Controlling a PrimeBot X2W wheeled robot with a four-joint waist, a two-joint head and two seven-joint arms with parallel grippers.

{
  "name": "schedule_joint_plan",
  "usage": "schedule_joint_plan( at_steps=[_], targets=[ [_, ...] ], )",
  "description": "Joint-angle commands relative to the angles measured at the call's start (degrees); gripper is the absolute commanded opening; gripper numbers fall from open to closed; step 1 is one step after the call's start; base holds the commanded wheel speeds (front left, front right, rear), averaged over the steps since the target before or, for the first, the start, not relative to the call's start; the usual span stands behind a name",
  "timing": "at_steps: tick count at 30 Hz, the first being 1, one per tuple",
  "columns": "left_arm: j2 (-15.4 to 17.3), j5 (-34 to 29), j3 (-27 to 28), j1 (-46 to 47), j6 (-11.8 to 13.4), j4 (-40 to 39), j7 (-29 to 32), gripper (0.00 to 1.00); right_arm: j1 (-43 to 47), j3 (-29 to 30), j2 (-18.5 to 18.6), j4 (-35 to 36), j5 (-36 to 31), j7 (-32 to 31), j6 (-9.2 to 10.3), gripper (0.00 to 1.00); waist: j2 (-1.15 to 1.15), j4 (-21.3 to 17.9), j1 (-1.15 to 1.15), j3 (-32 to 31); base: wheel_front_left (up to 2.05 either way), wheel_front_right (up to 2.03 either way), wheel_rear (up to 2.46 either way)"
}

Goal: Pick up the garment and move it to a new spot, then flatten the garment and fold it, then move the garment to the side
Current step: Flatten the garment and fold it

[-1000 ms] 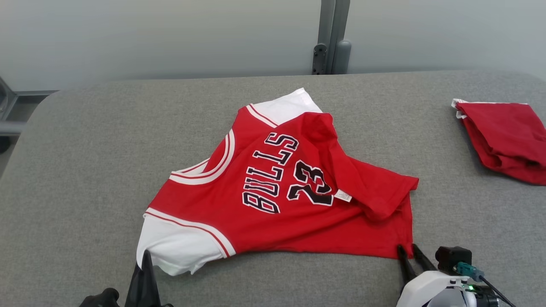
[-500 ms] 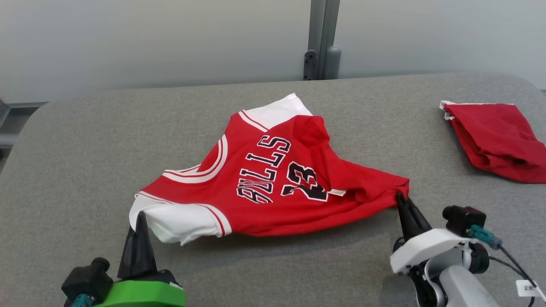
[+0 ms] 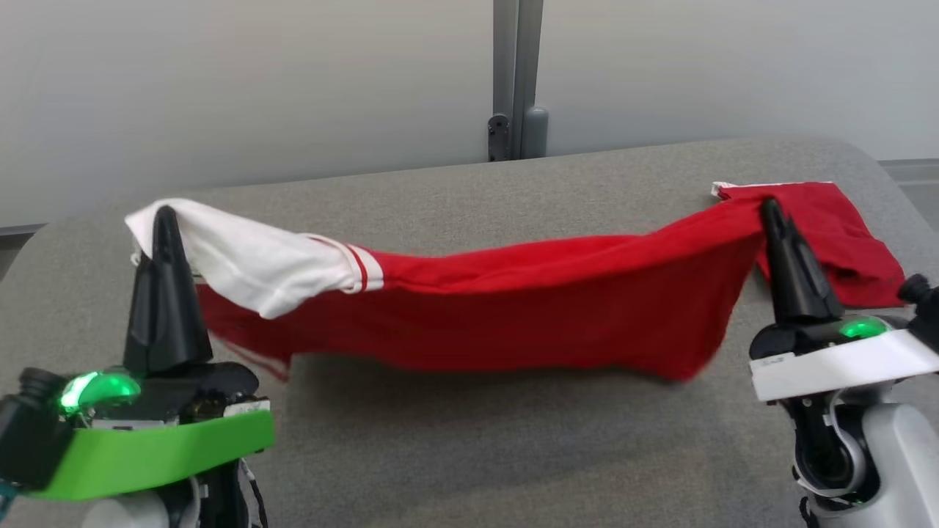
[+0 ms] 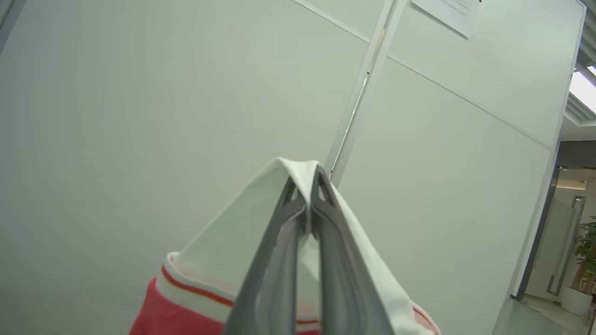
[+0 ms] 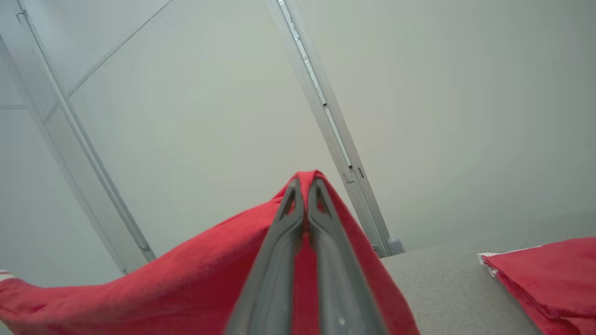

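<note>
Holds the garment (image 3: 513, 323) stretched in the air between both grippers, above the grey worktop (image 3: 469, 455). Pinches the white sleeve end with the left gripper (image 3: 163, 216), fingers clenched on the cloth, up over the worktop's left edge. Pinches a red corner with the right gripper (image 3: 769, 209), fingers likewise clamped tight on cloth, toward the worktop's right edge. Lets the red body sag in a shallow curve between the two grips, lower hem blurred over the worktop's middle; brushing the surface or just clear of it, cannot tell. Throws a soft shadow onto the worktop beneath.

Shows, in the left wrist view, both fingertips met with white cloth folded over them and a red-striped band lower down. Shows, in the right wrist view, both fingertips met inside a peak of red cloth, the rest trailing off to that view's lower left.

Has a second red garment (image 3: 843, 235) lying folded at the worktop's far right corner, just behind the right gripper in the head view and apart from the held cloth in the right wrist view. Faces a pale wall with an upright metal post (image 3: 517, 73) beyond the worktop's far edge.
</note>
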State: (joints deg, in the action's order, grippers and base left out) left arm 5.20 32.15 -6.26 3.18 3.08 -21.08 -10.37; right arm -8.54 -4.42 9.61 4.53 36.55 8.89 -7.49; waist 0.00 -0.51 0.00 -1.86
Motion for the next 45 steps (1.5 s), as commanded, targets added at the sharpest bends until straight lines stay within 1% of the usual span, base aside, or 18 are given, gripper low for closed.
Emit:
schedule_joint_plan(
  at_steps=[1, 7, 12, 15, 19, 20, 22, 24, 26, 28, 31, 34, 36, 39, 41, 45],
  targets=[
    [0.81, 0.13, 0.15, 1.59, 0.09, -2.50, 0.89, 0.00, 1.06, 0.84, 0.40, 3.23, 0.55, -0.77, 0.01, 0.00, 0.00, -0.68, 0.00, -0.37, 0.00, 0.00, 0.00],
    [3.72, -1.57, -0.54, 6.97, 0.18, -12.99, 5.99, 0.00, 2.49, 4.82, 0.25, 18.23, 1.25, -4.01, 0.01, 0.00, 0.00, -1.68, 0.00, -0.42, 0.00, 0.00, 0.00],
    [5.39, -1.66, -1.34, 12.87, 0.21, -16.64, 10.67, 0.00, 1.95, 7.15, -0.24, 26.15, 0.92, -7.34, 0.01, 0.00, 0.00, -2.02, 0.00, 0.23, 0.00, 0.00, 0.00],
    [5.81, -1.12, -1.25, 16.24, 0.40, -15.56, 12.84, 0.00, 0.66, 7.47, -0.57, 27.30, 1.07, -9.48, 0.01, 0.00, 0.00, -2.18, 0.00, 1.23, 0.00, 0.00, 0.00],
    [5.35, 2.08, -0.03, 20.77, 0.93, -10.58, 14.95, 0.00, -3.24, 6.29, -0.82, 24.12, 2.13, -11.73, 0.00, 0.00, 0.00, -2.24, 0.00, 4.04, 0.00, 0.00, 0.00],
    [5.35, 2.76, 0.52, 22.45, 0.91, -8.77, 15.39, 0.00, -5.17, 5.84, -0.39, 22.51, 2.13, -12.26, 0.01, 0.00, 0.00, -2.30, 0.00, 5.10, 0.00, 0.00, 0.00],
    [6.52, 2.79, 1.27, 27.05, -0.04, -4.10, 16.08, 0.00, -10.53, 4.66, -0.09, 17.91, 2.63, -12.74, 0.01, 0.00, 0.00, -2.29, 0.00, 7.38, 0.00, 0.00, 0.00],
    [7.27, 2.45, 1.44, 32.43, -0.63, 0.82, 16.49, 0.00, -17.10, 3.87, 0.99, 13.03, 1.62, -12.58, 0.01, 0.00, 0.00, -2.05, 0.00, 9.50, 0.00, 0.00, 0.00],
    [7.92, 1.12, 1.03, 39.44, -1.37, 7.37, 16.22, 0.00, -24.96, 2.69, 1.51, 6.45, 0.15, -11.75, 0.00, 0.00, 0.00, -1.62, 0.00, 11.58, 0.00, 0.00, 0.00],
    [7.68, -0.07, 0.39, 47.09, -1.78, 14.51, 15.37, 0.00, -33.55, 1.52, 1.92, -0.86, -1.83, -10.16, 0.00, 0.00, 0.00, -1.06, 0.00, 13.62, 0.00, 0.00, 0.00],
    [7.88, -3.45, -0.45, 57.91, -2.32, 24.58, 12.11, 0.00, -45.01, -0.34, 0.86, -12.04, -4.52, -6.51, 0.00, 0.00, 0.00, -0.59, 0.00, 15.97, 0.00, 0.00, 0.00],
    [6.74, -5.32, -1.42, 66.89, -3.69, 34.18, 7.14, 0.00, -54.60, -1.01, -0.03, -23.30, -7.37, -1.39, 0.01, 0.00, 0.00, 0.20, 0.00, 17.36, 0.00, 0.00, 0.00],
    [6.49, -6.48, -1.91, 71.19, -4.48, 39.60, 3.35, 0.00, -59.50, -1.09, -0.88, -30.44, -9.18, 1.81, 0.01, 0.00, 0.00, 0.84, 0.00, 18.54, 0.00, 0.00, 0.00],
    [4.58, -6.22, -2.42, 73.18, -5.27, 46.70, -0.58, 0.00, -64.19, -0.35, -1.81, -39.75, -11.15, 4.54, 0.01, 0.00, 0.00, 2.20, 0.00, 21.27, 0.00, 0.00, 0.00],
    [3.73, -5.67, -2.10, 71.66, -5.66, 51.02, -2.55, 0.00, -64.28, -1.15, -2.60, -45.23, -11.62, 5.50, 0.01, 0.00, 0.00, 2.84, 0.00, 22.50, 0.00, 0.00, 0.00],
    [2.69, -5.49, -1.72, 67.07, -6.90, 57.55, -4.47, 0.00, -61.69, -2.97, -3.35, -53.48, -11.55, 6.31, 0.01, 0.00, 0.00, 3.71, 0.00, 24.88, 0.00, 0.00, 0.00]
  ],
)
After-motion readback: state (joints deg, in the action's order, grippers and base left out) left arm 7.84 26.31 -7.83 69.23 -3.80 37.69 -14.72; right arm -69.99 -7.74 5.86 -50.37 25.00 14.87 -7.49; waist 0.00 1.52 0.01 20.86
